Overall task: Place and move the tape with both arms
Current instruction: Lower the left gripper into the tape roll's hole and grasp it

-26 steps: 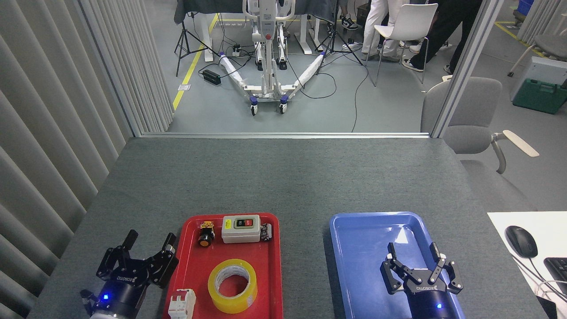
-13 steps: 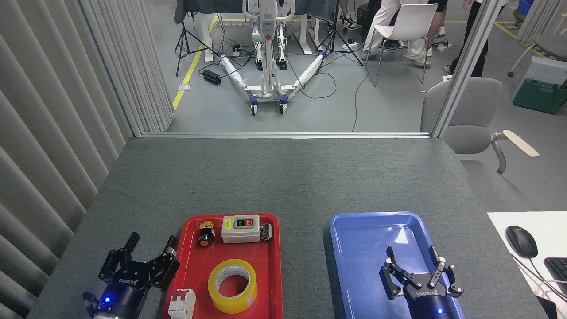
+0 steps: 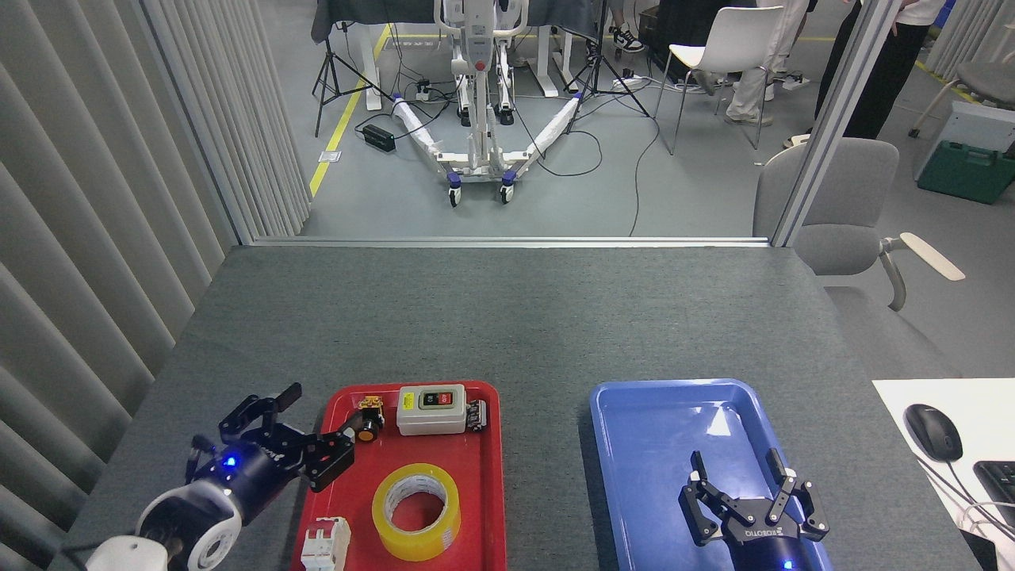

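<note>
Tape: lay flat in red tray, untouched. Left claw: spread apart at tray's left edge. Right claw: spread apart over blue tray.

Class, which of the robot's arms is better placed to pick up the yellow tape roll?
Left. Its open hand hangs over the red tray's edge near the yellow tape roll; the right hand hangs over the blue tray.

A grey felt-covered table carries two trays side by side, well apart: a red tray at left-centre and a blue tray at right. A white board overlaps the table's right edge.
</note>
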Motion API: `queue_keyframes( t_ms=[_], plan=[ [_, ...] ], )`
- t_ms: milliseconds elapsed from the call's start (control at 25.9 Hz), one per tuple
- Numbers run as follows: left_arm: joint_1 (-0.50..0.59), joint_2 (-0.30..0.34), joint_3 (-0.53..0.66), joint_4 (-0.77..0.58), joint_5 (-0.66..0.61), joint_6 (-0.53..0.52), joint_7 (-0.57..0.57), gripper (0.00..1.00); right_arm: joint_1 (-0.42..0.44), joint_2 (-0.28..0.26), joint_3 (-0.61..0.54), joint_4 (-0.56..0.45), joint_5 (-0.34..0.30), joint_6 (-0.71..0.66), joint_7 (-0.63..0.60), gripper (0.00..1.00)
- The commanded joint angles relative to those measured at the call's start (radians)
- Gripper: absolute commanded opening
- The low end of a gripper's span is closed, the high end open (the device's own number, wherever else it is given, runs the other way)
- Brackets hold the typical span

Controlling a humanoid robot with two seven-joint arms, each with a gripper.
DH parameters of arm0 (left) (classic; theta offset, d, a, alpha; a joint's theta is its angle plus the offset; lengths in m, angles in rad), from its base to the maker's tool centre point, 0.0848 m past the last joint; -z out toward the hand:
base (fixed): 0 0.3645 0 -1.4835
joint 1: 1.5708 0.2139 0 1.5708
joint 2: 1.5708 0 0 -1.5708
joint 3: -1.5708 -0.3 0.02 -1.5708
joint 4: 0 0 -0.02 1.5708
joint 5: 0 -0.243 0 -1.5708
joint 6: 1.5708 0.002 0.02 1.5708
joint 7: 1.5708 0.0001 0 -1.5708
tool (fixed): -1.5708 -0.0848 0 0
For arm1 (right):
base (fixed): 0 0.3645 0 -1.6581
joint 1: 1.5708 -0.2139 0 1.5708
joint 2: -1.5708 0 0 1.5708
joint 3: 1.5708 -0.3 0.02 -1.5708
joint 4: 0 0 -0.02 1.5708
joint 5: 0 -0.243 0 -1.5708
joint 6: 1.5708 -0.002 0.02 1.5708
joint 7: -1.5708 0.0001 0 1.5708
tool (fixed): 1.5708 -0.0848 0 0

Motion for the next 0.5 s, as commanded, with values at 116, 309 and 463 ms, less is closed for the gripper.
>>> queue_keyframes(
  t_ms=[116, 309, 463],
  plan=[
    [-0.177, 0.050, -0.095, 0.009, 0.042, -0.294, -0.619, 1.00, 0.004, -0.001, 0.004, -0.007, -0.004, -0.001, -0.013, 1.00],
    [-0.267, -0.013, -0.149, 0.073, 0.043, -0.321, -0.632, 1.00, 0.007, -0.001, 0.005, -0.007, -0.007, -0.001, -0.016, 1.00],
    [-0.352, -0.113, -0.221, 0.239, 0.043, -0.320, -0.655, 1.00, 0.010, 0.001, 0.005, -0.007, -0.013, -0.010, -0.017, 1.00]
  ],
)
